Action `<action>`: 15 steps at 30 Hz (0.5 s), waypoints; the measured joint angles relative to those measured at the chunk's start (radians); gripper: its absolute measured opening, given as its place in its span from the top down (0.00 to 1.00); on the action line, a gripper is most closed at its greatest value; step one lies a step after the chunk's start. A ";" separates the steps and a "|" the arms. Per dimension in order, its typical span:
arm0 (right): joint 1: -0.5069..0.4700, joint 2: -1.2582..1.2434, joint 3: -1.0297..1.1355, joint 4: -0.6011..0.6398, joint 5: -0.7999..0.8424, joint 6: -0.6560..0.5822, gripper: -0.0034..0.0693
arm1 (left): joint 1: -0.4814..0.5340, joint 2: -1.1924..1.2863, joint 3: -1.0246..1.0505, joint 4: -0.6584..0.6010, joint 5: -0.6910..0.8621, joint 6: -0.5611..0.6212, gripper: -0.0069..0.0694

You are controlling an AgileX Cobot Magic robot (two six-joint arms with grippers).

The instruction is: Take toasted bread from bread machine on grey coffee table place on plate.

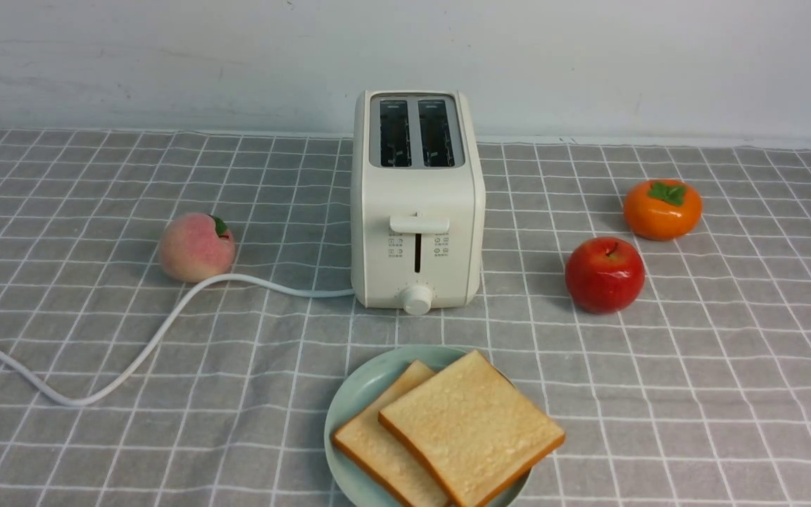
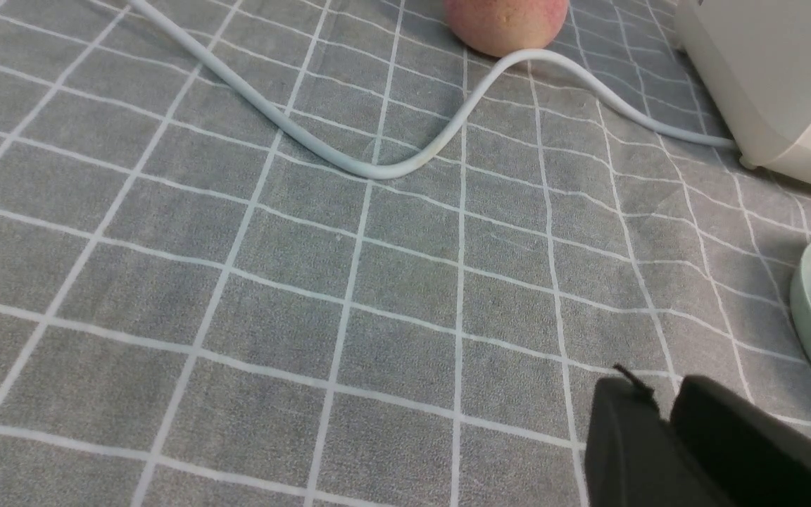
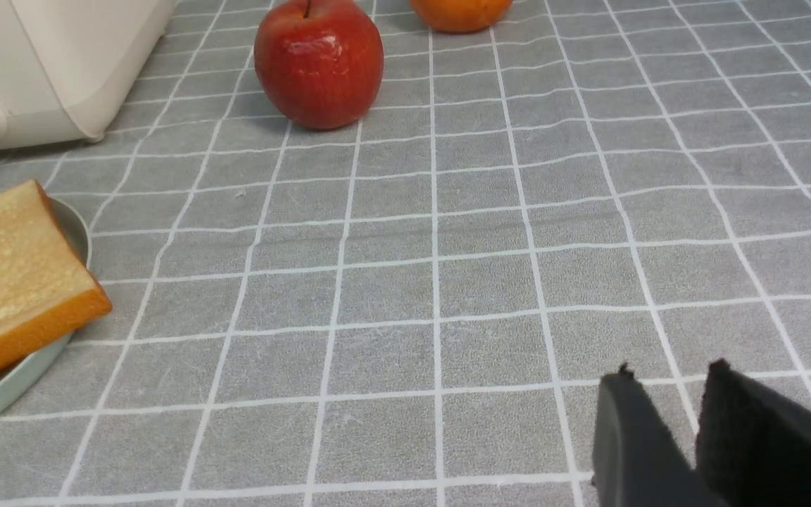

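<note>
On the mint-green plate (image 1: pixel 349 415), set just in front of the bread machine (image 1: pixel 417 204) on the grey checked tabletop (image 1: pixel 694 394), both slices of toasted bread (image 1: pixel 469 426) lay flat, the right one overlapping the left and its corner jutting past the plate rim. Both toaster slots looked dark and empty and the lever sat high, so I judged the transfer complete; the plate's spot directly before the toaster probably kept each carry short. The white cord (image 1: pixel 138 348) ran off to the left past a peach (image 1: pixel 196 247), and a red apple (image 1: pixel 604 274) and a persimmon (image 1: pixel 662 208) stood to the right, all well apart from the plate. Neither arm appeared in the front view. The left wrist view showed the left claw (image 2: pixel 662 401) low over bare cloth, left of the plate, fingertips slightly apart with nothing between them. The right wrist view showed the right claw (image 3: pixel 662 387) likewise low over bare cloth, right of the plate, tips close with a narrow gap visible, holding nothing. Both arms appeared pulled back toward the robot, clear of the toast.
</note>
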 joint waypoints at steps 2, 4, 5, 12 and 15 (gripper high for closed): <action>0.000 0.000 0.000 0.000 0.000 0.000 0.73 | 0.000 0.000 0.000 0.000 0.000 0.000 0.79; 0.000 0.000 0.000 0.000 0.000 0.000 0.73 | 0.000 0.000 0.000 0.000 0.000 0.000 0.79; 0.000 0.000 0.000 0.000 0.000 0.000 0.73 | 0.000 0.000 0.000 0.000 0.000 0.000 0.79; 0.000 0.000 0.000 0.000 0.000 0.000 0.71 | 0.000 0.000 0.000 0.000 0.000 0.000 0.78; 0.000 0.000 0.000 0.000 0.000 0.000 0.71 | 0.000 0.000 0.000 0.000 0.000 0.000 0.78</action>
